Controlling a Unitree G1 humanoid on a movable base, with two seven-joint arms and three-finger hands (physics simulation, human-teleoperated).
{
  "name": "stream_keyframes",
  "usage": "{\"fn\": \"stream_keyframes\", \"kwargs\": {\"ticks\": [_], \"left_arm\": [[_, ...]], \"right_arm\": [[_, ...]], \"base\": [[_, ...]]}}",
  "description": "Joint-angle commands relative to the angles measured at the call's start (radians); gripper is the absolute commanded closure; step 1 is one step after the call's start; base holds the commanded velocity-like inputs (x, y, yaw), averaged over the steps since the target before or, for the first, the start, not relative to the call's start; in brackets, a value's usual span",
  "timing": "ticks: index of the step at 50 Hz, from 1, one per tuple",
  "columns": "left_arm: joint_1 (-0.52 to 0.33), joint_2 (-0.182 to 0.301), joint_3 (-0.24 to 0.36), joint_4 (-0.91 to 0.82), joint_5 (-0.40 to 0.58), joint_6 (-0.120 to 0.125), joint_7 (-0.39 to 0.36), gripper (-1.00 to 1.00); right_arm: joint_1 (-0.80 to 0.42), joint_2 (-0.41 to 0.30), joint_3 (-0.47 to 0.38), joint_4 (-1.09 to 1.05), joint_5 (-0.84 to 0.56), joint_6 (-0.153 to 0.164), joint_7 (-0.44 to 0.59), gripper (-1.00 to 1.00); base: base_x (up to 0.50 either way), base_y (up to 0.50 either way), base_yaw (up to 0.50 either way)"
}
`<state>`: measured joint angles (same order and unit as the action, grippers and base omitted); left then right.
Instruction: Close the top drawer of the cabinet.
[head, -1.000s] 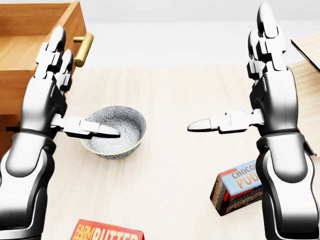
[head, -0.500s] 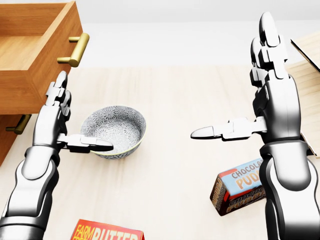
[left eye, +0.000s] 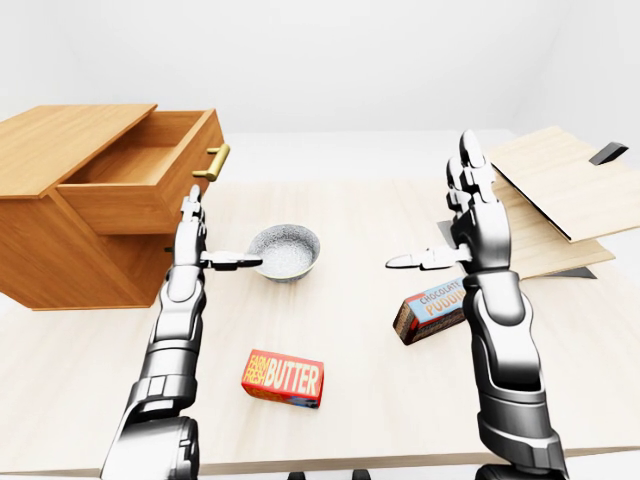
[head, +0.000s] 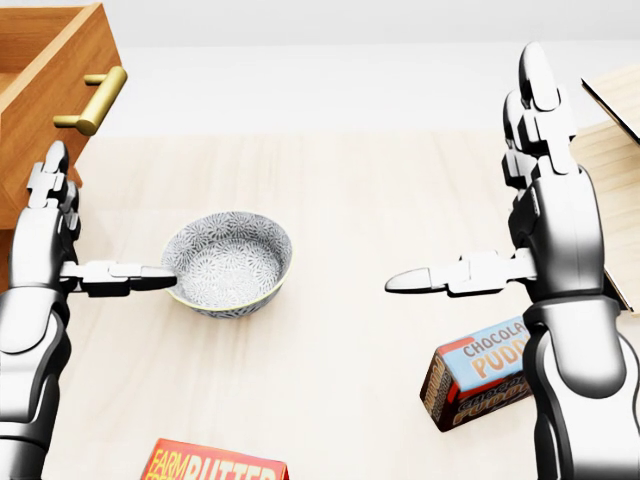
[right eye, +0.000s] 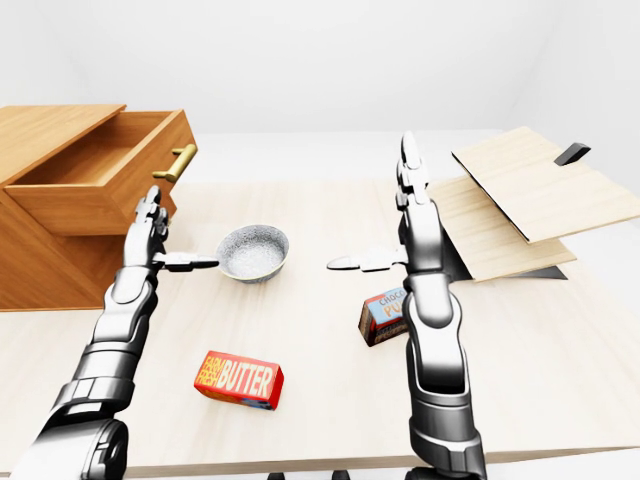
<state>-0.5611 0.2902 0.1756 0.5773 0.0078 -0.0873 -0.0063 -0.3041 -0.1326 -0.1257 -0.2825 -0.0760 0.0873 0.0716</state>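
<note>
Both hands are spread wide and hold nothing. The left hand stands upright at the left edge of the head view, its fingers pointing up just beside the cabinet's wood, whether touching it I cannot tell, while its thumb juts sideways to the rim of the patterned bowl. The right hand is raised over the table, fingers up, thumb stretched toward the left of the view, touching nothing. The top drawer stands pulled out of the cabinet at the left of the left-eye view, its brass handle above the left hand. On the table also lie a butter box, a chocolate pudding box beside the right forearm, and stacked wooden boards at the right.
</note>
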Motion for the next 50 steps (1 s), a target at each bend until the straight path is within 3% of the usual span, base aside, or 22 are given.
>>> {"fn": "stream_keyframes", "kwargs": {"ticks": [1,4,6,8,26,33,37,41,46,50], "left_arm": [[0.009,0.025,0.029,-0.024,-0.014,0.000,0.060,-1.00],[0.016,0.025,0.031,-0.035,-0.012,0.000,0.076,-1.00],[0.025,0.093,0.079,-0.014,-0.055,0.000,0.010,-1.00],[0.021,0.132,0.100,0.027,-0.067,0.000,-0.010,-1.00],[0.072,0.312,0.234,-0.005,-0.170,0.001,0.006,-1.00],[0.069,0.416,0.284,0.082,-0.238,0.000,-0.006,-1.00],[0.033,0.577,0.335,0.278,-0.324,0.000,-0.113,-1.00],[0.034,0.672,0.350,0.386,-0.397,0.000,-0.141,-1.00],[0.059,0.728,0.348,0.418,-0.452,0.000,-0.142,-1.00],[0.093,0.738,0.352,0.384,-0.470,0.000,-0.136,-1.00]], "right_arm": [[0.015,-0.004,-0.008,-0.016,-0.002,0.000,0.007,-1.00],[0.015,-0.006,-0.013,-0.018,-0.001,0.000,0.007,-1.00],[0.019,-0.007,-0.015,-0.024,0.001,0.000,0.008,-1.00],[0.022,-0.008,-0.017,-0.032,0.002,0.000,0.009,-1.00],[0.033,-0.002,-0.014,-0.079,-0.004,0.000,0.007,-1.00],[0.051,0.001,-0.015,-0.117,-0.008,0.000,0.013,-1.00],[0.058,0.002,-0.016,-0.140,-0.010,0.000,0.017,-1.00],[0.066,0.006,-0.015,-0.152,-0.012,0.000,0.019,-1.00],[0.071,0.011,-0.007,-0.158,-0.017,0.000,0.019,-1.00],[0.073,0.012,-0.006,-0.174,-0.021,0.000,0.023,-1.00]], "base": [[0.00,0.00,0.00],[0.00,0.00,0.00],[0.00,0.00,0.00],[0.00,0.00,0.00],[0.00,0.00,0.00],[0.00,0.00,0.00],[0.00,0.00,0.00],[0.00,0.00,0.00],[0.00,0.00,0.00],[0.00,0.00,0.00]]}}
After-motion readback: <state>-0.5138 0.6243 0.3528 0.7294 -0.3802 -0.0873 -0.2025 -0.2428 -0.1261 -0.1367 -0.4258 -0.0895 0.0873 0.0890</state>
